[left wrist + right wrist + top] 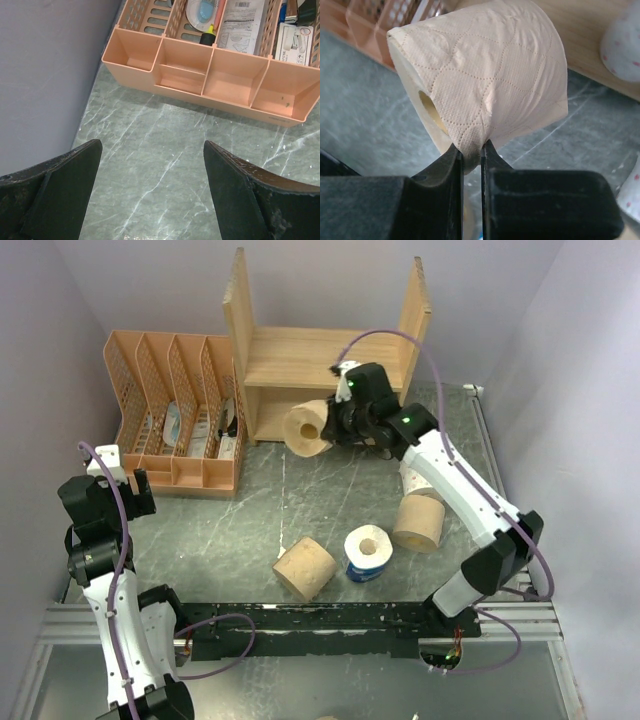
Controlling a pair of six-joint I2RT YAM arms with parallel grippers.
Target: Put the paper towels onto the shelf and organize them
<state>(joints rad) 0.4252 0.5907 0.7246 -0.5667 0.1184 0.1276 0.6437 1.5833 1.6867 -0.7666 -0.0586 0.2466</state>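
Soft, even light in all three views; only the close right wrist view goes out of focus behind its subject.

From above, the marbled table (250, 520) and pale walls (560, 360) are evenly bright, with faint, soft-edged shadows under whatever lies on the table, and the picture is sharp. In the left wrist view a pale patch of glare sits on the table at the bottom edge, and the black fingers (55, 190) are dark and show little detail. In the right wrist view the tan roll (490, 80) is crisp, its embossing clear, while the orange organizer (395, 20) and dotted white roll (622, 45) behind it are blurred.
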